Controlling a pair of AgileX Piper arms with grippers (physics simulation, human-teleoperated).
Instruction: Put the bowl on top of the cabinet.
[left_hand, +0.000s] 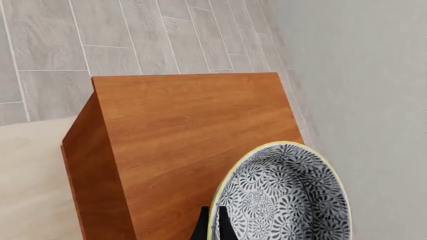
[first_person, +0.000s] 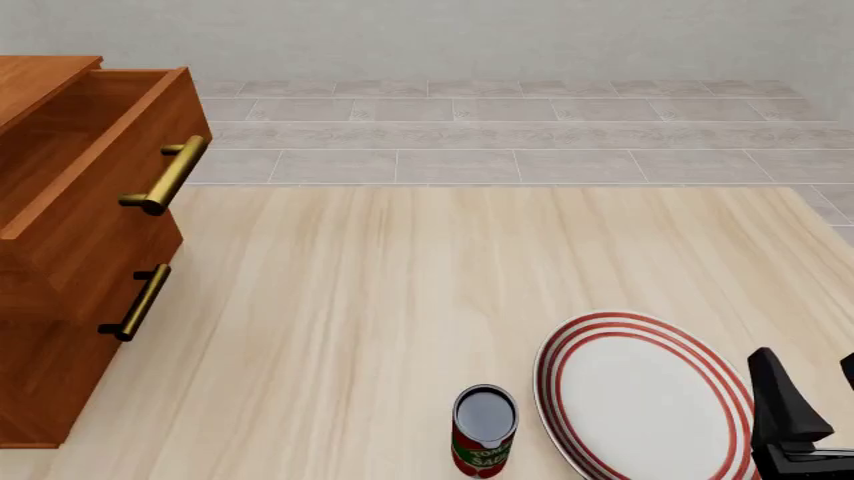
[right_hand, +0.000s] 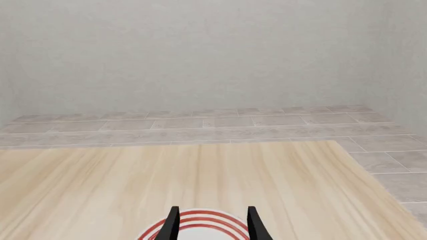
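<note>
Only the left wrist view shows the bowl (left_hand: 283, 195): left gripper (left_hand: 211, 227) jaws clenched on its yellow rim, bowl held over the cabinet (left_hand: 180, 145) top, near the top's edge; contact with the top can't be told. Front view lacks the bowl and left gripper; it shows the cabinet with its upper drawer (first_person: 100, 165) pulled out, and on the desk (first_person: 400, 300), well apart from the cabinet, a can (first_person: 483, 432) just beside a red-ringed plate (first_person: 641, 395). Right gripper (right_hand: 213, 225) over the plate, jaws released, holding nothing.
</note>
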